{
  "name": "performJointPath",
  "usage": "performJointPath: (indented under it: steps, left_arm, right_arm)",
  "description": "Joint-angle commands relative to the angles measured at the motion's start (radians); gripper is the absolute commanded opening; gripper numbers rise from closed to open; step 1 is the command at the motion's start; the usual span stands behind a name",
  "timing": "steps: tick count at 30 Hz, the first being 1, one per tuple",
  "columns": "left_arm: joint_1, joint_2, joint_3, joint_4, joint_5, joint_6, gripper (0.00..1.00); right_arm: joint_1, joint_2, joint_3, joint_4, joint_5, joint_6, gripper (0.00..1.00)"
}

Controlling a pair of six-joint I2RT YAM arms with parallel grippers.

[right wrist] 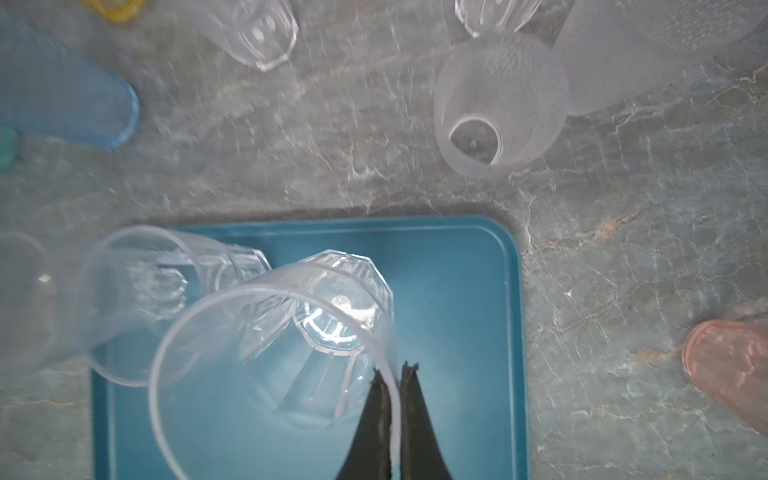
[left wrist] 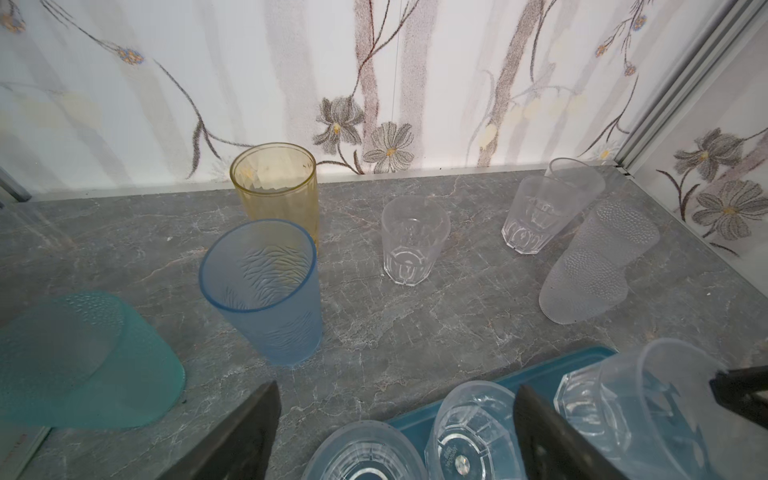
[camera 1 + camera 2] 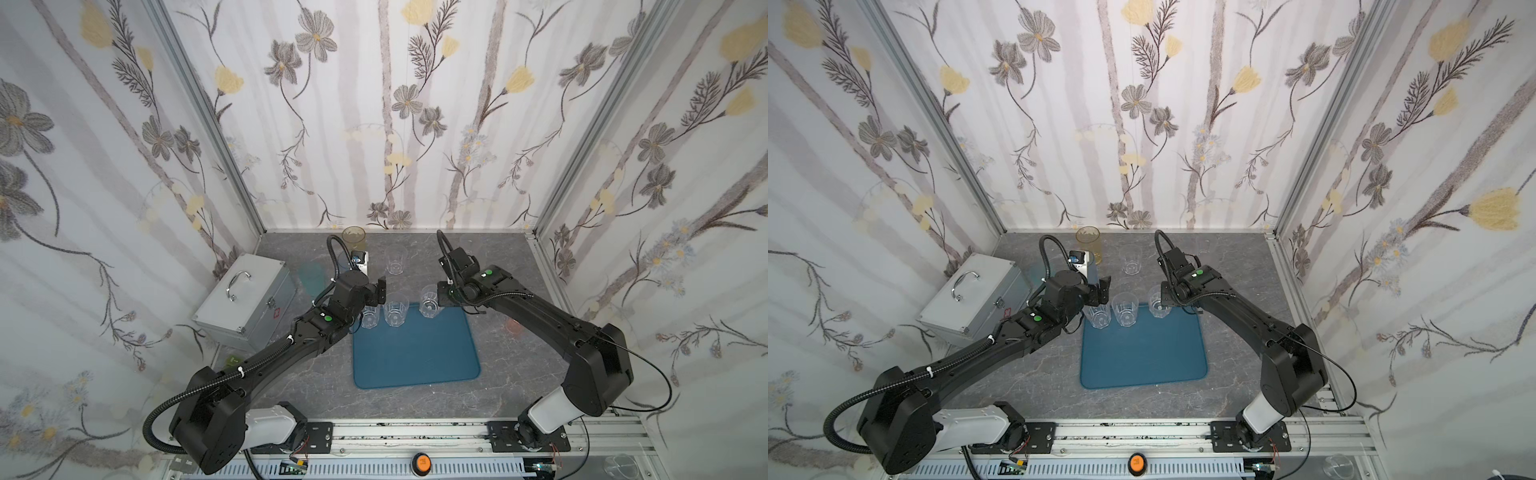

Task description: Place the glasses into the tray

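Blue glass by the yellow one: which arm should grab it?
Left. The left gripper is open and faces the blue glass; the right gripper is shut on a clear glass over the tray.

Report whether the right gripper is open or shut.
Shut: in the right wrist view the right gripper pinches the rim of a clear glass over the tray.

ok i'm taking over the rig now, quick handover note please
left gripper: jaws open, empty, above the far edge of the flat teal-blue plastic tray
right gripper: jaws shut on the rim of a clear faceted tumbler at the tray's far right corner
done: two more clear faceted tumblers along the tray's far edge
left: release, then the amber tumbler, blue tumbler, teal tumbler, pink tumbler, two frosted tumblers and three clear ones, all on the grey marbled table
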Motion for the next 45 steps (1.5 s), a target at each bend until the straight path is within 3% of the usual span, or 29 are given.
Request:
performJointPath:
  steps: [1, 11, 26, 34, 39, 45]
  left_arm:
    - [-0.003, 0.025, 0.002, 0.045, 0.052, -0.054, 0.89]
    - [-0.009, -0.007, -0.041, 0.058, 0.045, -0.059, 0.89]
    - [-0.008, 0.003, -0.048, 0.067, 0.043, -0.06, 0.89]
    - [-0.001, -0.016, -0.059, 0.064, 0.086, -0.037, 0.88]
    - [0.011, -0.057, -0.057, 0.064, 0.033, -0.003, 0.88]
    - [0.02, -0.078, -0.088, 0.064, 0.059, -0.041, 0.89]
  right_arm:
    - [0.033, 0.042, 0.008, -0.013, 0.04, -0.017, 0.05]
    - [0.051, 0.197, 0.095, 0.018, 0.073, -0.036, 0.05]
    - [0.041, 0.251, 0.135, 0.025, 0.149, -0.074, 0.08]
    - [0.043, 0.22, 0.219, -0.051, 0.111, -0.108, 0.4]
    - [0.018, 0.271, 0.416, -0.085, 0.071, -0.105, 0.47]
    - [-0.045, 0.433, 0.623, 0.045, -0.094, 0.093, 0.5]
